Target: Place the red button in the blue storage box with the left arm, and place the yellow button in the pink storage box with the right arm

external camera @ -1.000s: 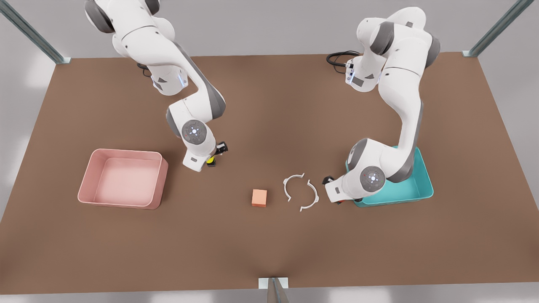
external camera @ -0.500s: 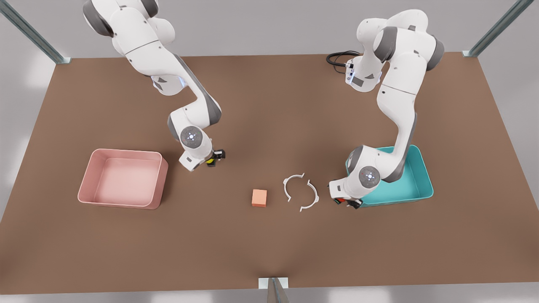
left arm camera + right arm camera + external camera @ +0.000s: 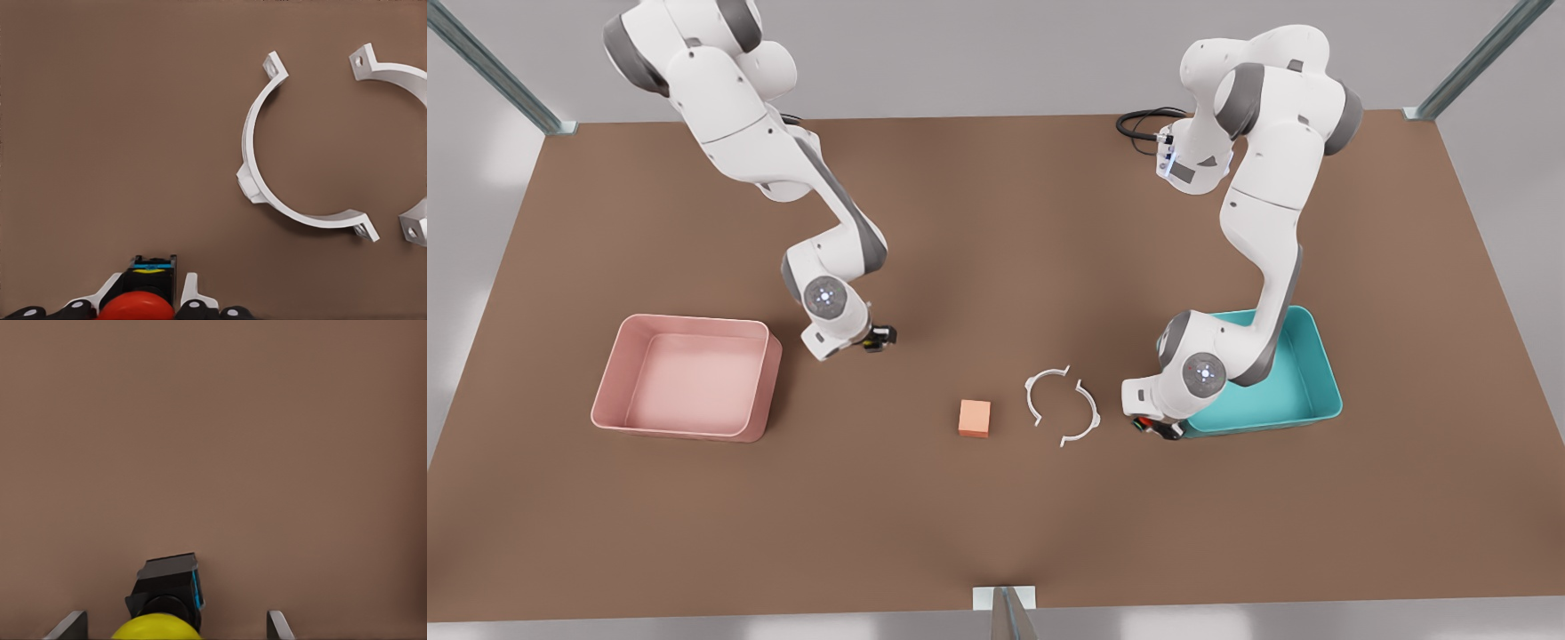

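My left gripper (image 3: 1156, 427), at the front view's right, has sunk lower over the last second and swung round over the red button (image 3: 137, 305). Its fingers now sit drawn in tight against the sides of the red cap, so I judge it gripped. The button looks to be still down on the table, just outside the near corner of the blue storage box (image 3: 1325, 373), with the two white ring halves (image 3: 247, 133) lying near it on the side away from the box. My right gripper (image 3: 871, 342), at the front view's left, has also come down and shifted a little toward that view's left and front. It stands astride the yellow button (image 3: 160, 613) with its fingers spread wide, well clear of the cap on both sides and holding nothing. That button rests on the table, apart from the pink storage box (image 3: 694, 320). So the left side seems ready to lift and carry over the blue rim, while the right has yet to close. The orange cube (image 3: 975, 418) sits untouched between the two.
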